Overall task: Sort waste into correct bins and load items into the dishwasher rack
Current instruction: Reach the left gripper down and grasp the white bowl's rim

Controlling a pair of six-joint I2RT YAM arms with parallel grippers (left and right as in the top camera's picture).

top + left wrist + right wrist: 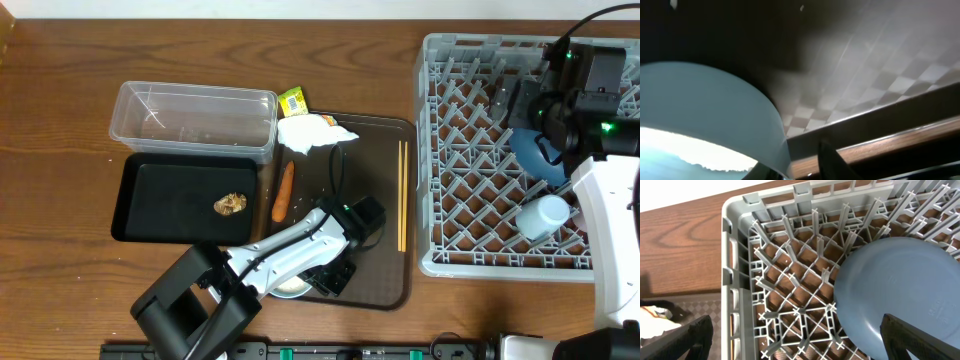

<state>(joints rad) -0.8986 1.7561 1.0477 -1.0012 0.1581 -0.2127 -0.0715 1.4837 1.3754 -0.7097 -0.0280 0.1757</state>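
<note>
The grey dishwasher rack point(470, 160) stands at the right and also shows in the right wrist view point(740, 280). The blue plate point(533, 152) point(900, 290) stands inside it. My right gripper point(560, 110) point(805, 340) is open and empty above the rack, beside the plate. My left gripper point(322, 276) point(802, 167) is low on the brown serving tray point(380, 230). Its fingers straddle the rim of the white bowl point(290, 287) point(705, 100), with a gap showing. The carrot point(284, 190), tissue point(315, 132), packet point(293, 100) and chopsticks point(402, 195) lie on or near that tray.
The clear tub point(190, 120) stands at the back left. The black tray point(160, 200) in front of it holds a brown food scrap point(231, 204). A white cup-shaped item point(543, 215) lies in the rack's front right part.
</note>
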